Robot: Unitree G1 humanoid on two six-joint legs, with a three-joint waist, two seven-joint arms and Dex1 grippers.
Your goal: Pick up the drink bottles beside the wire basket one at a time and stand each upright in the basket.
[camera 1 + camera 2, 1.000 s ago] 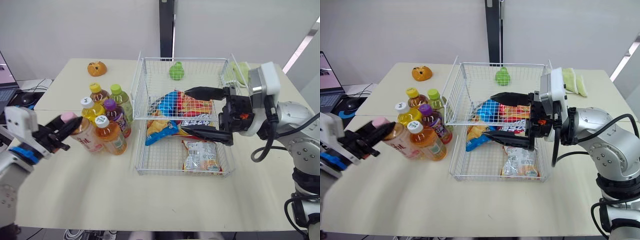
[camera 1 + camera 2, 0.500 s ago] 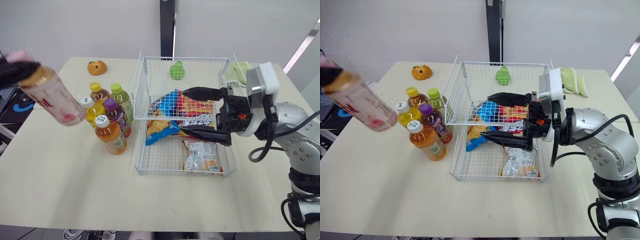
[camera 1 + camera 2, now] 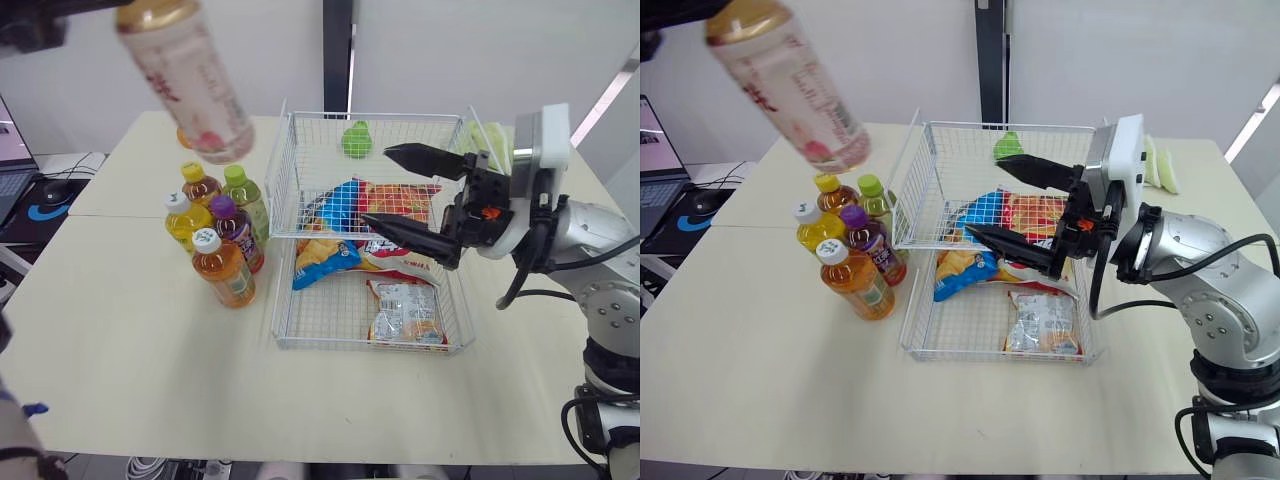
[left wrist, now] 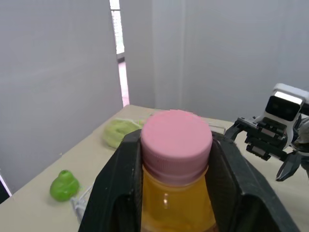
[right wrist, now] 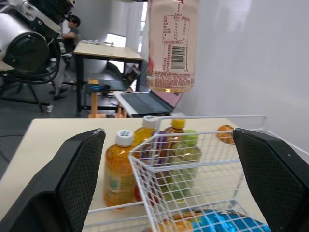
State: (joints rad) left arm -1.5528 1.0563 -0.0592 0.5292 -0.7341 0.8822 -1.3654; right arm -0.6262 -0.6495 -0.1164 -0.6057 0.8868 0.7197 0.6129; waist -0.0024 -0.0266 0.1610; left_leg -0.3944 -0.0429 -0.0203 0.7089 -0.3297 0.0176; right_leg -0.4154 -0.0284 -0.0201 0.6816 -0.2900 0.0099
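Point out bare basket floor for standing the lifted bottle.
For the pink-capped bottle in the left gripper: the front-left corner of the wire basket, bordered by its left wall, the blue snack bag and the silver packet, is bare. So is the back strip around the green toy. The middle is crowded with snack bags, under the open right gripper.

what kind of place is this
Probably an office or lab room set up for robot trials: plain pale tables, a laptop at the side, and in the right wrist view another desk with a person sitting behind it.
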